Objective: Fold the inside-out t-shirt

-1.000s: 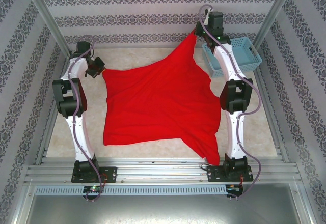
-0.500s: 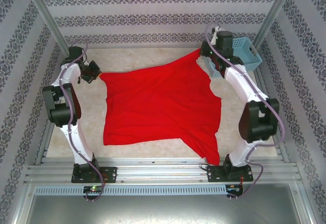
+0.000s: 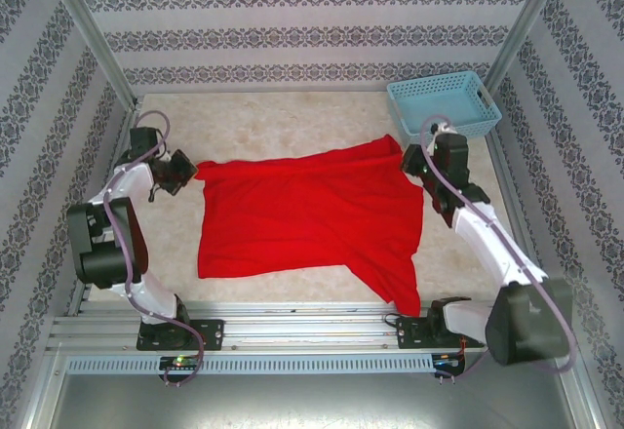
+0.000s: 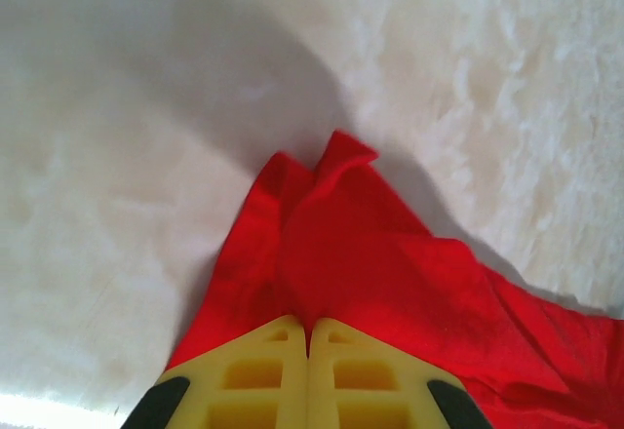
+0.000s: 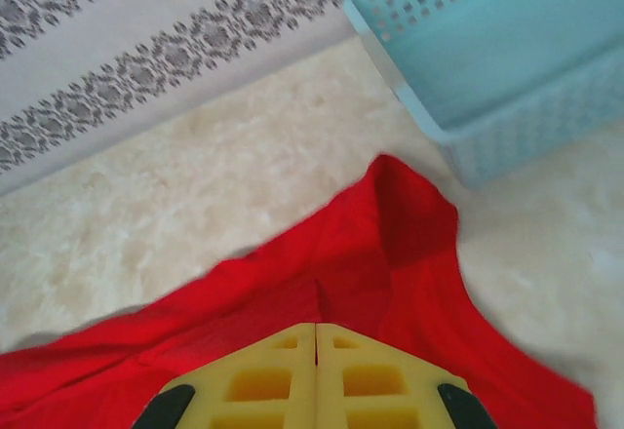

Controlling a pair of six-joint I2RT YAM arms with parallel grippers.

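My left gripper (image 3: 183, 172) pinches red t-shirt (image 3: 302, 216) at far left corner, right gripper (image 3: 410, 161) at far right corner. Uneven pull could slip cloth, skew fold; blue basket (image 3: 444, 102) at table (image 3: 292, 117) far-right corner may snag.

a robotics lab test cell: the marble-look table (image 3: 283, 122) is boxed in by flat panels (image 3: 292, 34) printed with wallpaper stripes, held by bare aluminium posts (image 3: 86, 34). at 6 o'clock, slotted aluminium rails (image 3: 312, 330) carry the bolted bases of two cabled robot arms (image 3: 146, 278). props on the table: a light blue basket (image 3: 444, 105) at 1 o'clock, a red t-shirt (image 3: 302, 214) spread mid-table.
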